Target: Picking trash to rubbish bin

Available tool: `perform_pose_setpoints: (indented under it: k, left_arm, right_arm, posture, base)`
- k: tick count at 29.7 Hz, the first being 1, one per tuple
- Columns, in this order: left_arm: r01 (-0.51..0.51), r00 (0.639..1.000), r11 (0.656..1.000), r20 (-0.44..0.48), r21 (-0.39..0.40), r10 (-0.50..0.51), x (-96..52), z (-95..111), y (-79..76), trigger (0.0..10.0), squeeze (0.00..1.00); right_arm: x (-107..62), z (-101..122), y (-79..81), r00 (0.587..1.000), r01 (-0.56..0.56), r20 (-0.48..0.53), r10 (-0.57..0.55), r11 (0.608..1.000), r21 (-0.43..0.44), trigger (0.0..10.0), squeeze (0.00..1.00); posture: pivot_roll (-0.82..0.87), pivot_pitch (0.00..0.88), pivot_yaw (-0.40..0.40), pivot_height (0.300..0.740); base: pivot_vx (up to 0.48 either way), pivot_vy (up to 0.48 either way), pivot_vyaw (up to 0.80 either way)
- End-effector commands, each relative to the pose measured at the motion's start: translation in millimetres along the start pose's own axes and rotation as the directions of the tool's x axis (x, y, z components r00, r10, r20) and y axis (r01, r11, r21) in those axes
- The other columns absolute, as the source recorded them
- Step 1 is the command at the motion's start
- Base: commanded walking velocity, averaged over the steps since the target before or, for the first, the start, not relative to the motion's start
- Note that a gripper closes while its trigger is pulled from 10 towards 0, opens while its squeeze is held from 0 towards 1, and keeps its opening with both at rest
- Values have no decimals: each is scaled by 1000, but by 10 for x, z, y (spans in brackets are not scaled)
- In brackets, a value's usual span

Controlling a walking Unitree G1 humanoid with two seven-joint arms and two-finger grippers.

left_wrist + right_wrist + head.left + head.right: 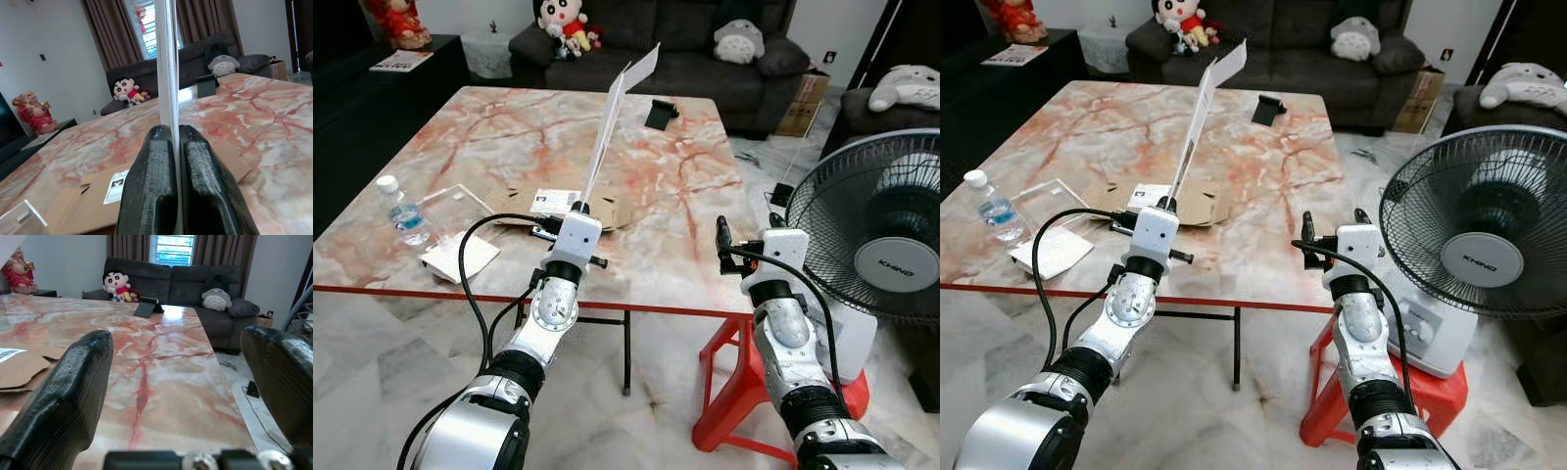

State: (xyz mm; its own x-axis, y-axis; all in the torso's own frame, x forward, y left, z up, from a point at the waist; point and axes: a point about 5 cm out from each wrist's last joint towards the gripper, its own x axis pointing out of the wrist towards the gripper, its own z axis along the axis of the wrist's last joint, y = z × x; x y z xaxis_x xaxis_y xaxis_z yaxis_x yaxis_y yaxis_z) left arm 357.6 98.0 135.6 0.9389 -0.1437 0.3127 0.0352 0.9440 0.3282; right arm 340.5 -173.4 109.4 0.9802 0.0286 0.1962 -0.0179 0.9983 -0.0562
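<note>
Now left pincer (579, 208) clamped on upright white sheet (607, 127) above table (685, 196); right pincer (736, 235) apart, idle. Keep clamp firm, carry level to bin.

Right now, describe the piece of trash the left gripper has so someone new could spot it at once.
Start at the marble table with red veins. At its near edge the left gripper is shut on a white card that stands almost upright, rising toward the sofa. Unlike the brown cardboard lying flat beside it and the bottle at the left edge, it is thin, white and off the table.
</note>
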Motion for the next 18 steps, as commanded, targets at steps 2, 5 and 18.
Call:
perform_pose_setpoints:
  k: [2, 5, 18]
  left_arm:
    - [0, 1000, 1000, 2, -19, 0, 20, 18, -3, 10000, 0]
    - [0, 1000, 1000, 3, -20, 0, 19, 19, -7, 10000, 0]
    - [-9, 1000, 999, 3, -34, 9, 23, 23, 1, 10000, 0]
  right_arm:
    - [23, 46, -43, 1000, 12, 21, -12, 1000, 2, 10000, 0]
    - [20, 44, -47, 1000, 12, 21, -12, 1000, 2, 10000, 0]
    - [28, 62, -46, 999, 13, 29, -13, 1000, 4, 10000, 0]
  posture:
    - [-125, 4, -45, 740]
    - [-125, 3, -45, 740]
    - [-125, 5, -49, 740]
  base:
    - [-247, 0, 0]
    - [-252, 0, 0]
    - [-248, 0, 0]
